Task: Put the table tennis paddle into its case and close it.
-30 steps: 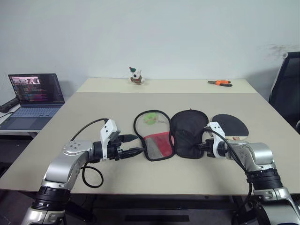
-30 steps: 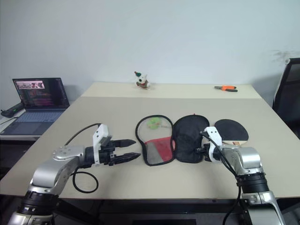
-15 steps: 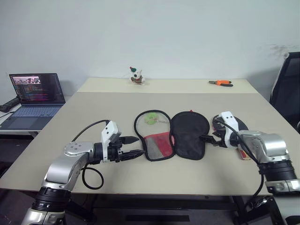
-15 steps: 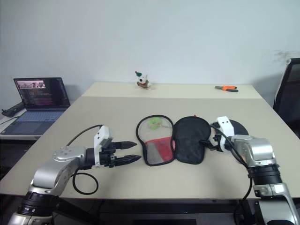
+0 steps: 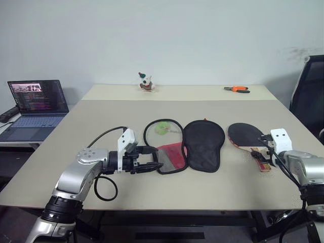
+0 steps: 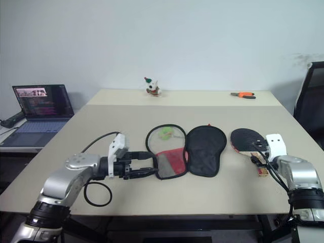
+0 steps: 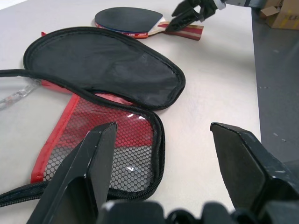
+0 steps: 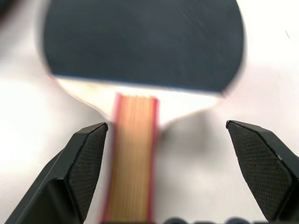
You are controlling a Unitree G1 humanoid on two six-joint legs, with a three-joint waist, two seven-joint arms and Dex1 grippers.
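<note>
From the head views, we find the case [image 5: 185, 145] lying unzipped and spread flat at mid-table [image 5: 152, 109], mesh half towards the left gripper [image 5: 155, 158], black half towards the paddle [image 5: 246, 137]. The paddle lies flat on the table, apart from the case on its right, handle towards the robot. The right gripper [image 6: 257, 152] sits over the handle end. A toy [image 5: 146, 82], pliers [image 5: 237, 89] and a laptop [image 5: 34, 104] stand well clear.

In the left wrist view, we see the left gripper's fingers [image 7: 84, 168] spread wide, empty, poised at the edge of the mesh half [image 7: 117, 151].

In the right wrist view, the right gripper [image 8: 170, 170] stands wide, nothing held, and the handle [image 8: 133, 154] lies off-centre, close to one finger [image 8: 86, 161].

We judge the risks as follows: closing off-centre could push or spin the paddle away, a flat handle gives little purchase, and the soft case may slide or fold under the left gripper.
</note>
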